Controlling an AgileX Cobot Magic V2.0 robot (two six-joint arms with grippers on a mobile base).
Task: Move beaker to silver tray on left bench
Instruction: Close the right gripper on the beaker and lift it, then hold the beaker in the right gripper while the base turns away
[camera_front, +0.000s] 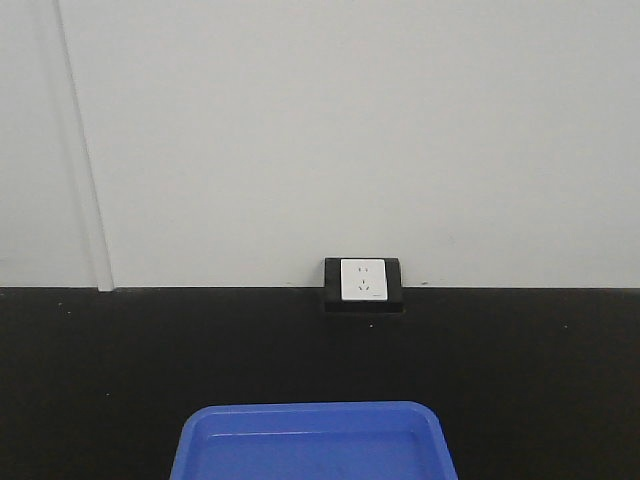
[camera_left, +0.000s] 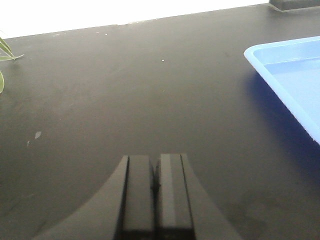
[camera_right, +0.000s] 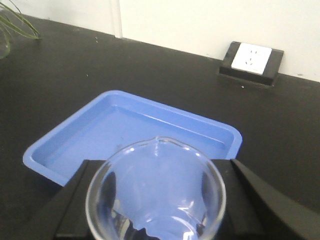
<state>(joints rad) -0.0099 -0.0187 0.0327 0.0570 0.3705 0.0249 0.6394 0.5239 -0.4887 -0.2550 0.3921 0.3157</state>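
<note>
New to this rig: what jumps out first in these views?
The clear glass beaker fills the right wrist view, gripped by the right hand, with an empty blue tray lying just beyond. The left hand is shut over bare black worktop; a white socket sits at the wall.

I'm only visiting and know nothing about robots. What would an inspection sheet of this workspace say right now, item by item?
Surface: black worktop, matt, a few pale specks.
Job's things: beaker, clear glass, held close to the blue tray; silver tray, nothing seen.
Clutter: blue tray, nothing seen in it.
Grippers: left gripper shut with nothing in it, over bare worktop; right gripper shut on the beaker.
Cables: nothing seen.
Surroundings: white wall; wall socket in a black housing; green plant leaves at the frame edge.
</note>
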